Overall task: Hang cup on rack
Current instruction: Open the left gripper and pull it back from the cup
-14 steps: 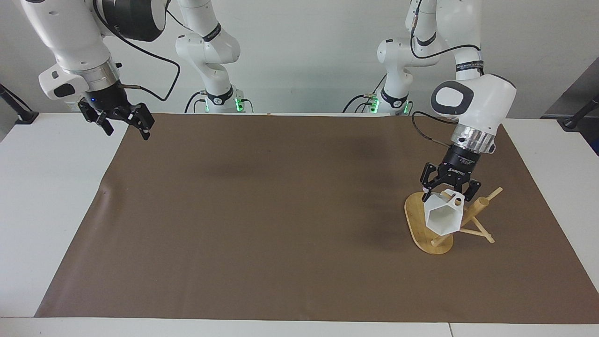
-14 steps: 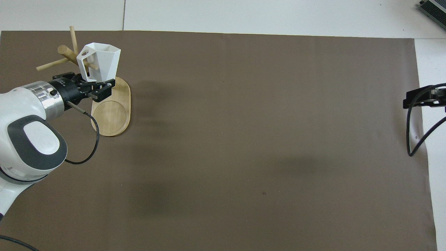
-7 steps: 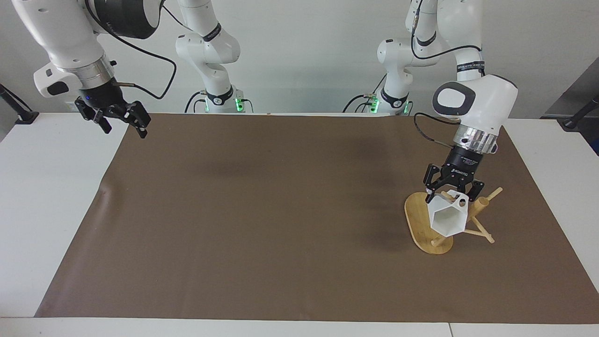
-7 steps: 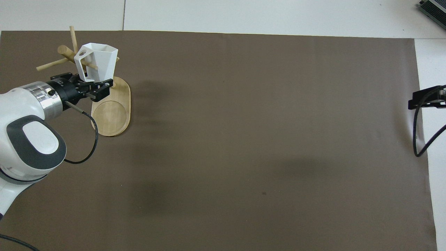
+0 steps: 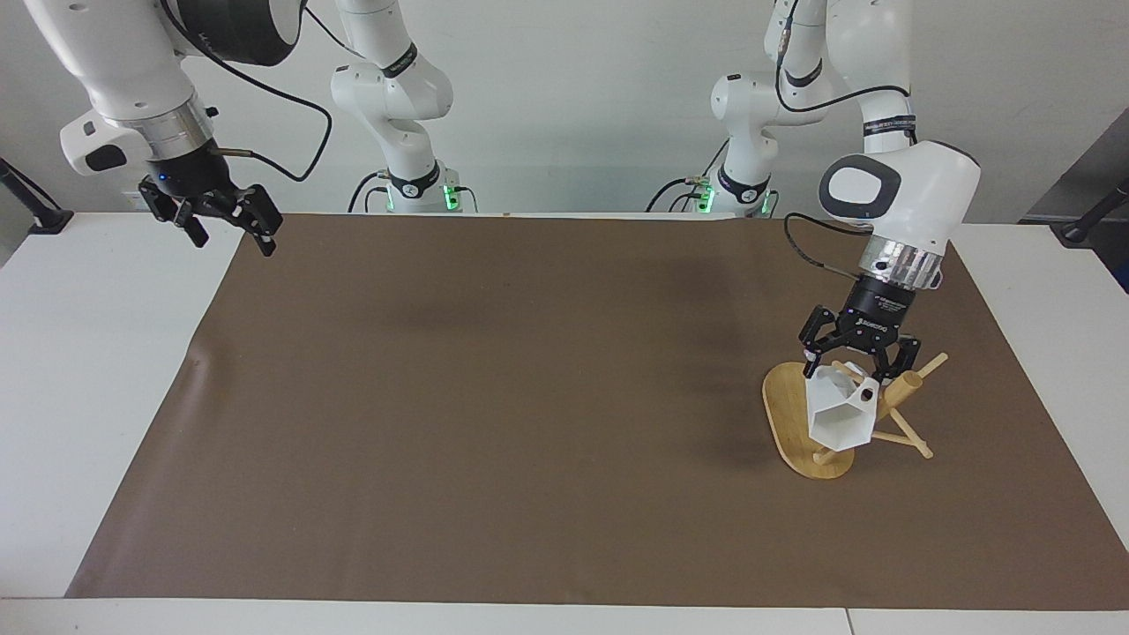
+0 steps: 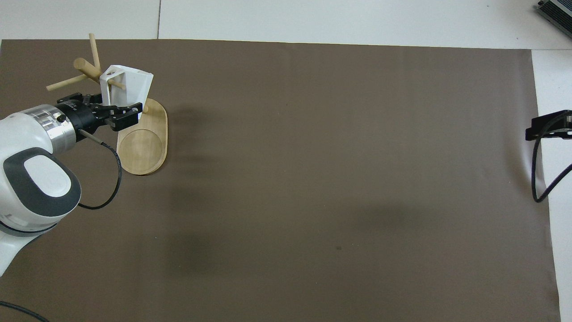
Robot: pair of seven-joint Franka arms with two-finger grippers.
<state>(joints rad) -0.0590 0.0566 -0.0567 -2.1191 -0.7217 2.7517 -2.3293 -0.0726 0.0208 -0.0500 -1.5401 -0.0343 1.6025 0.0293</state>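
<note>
The small white faceted cup (image 5: 841, 413) hangs by its pierced handle on a thin peg of the light bamboo mug tree rack (image 5: 798, 432), at the left arm's end of the table. The left gripper (image 5: 854, 370) straddles it with fingers spread, released. The right gripper (image 5: 227, 234), also open, waits over the brown mat's (image 5: 494, 397) edge. Lifting away carelessly could snag the handle and pull the cup off the peg.

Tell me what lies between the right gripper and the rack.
Only bare brown mat: the facing view shows nothing else between the right gripper and the rack, where the cup hangs.
</note>
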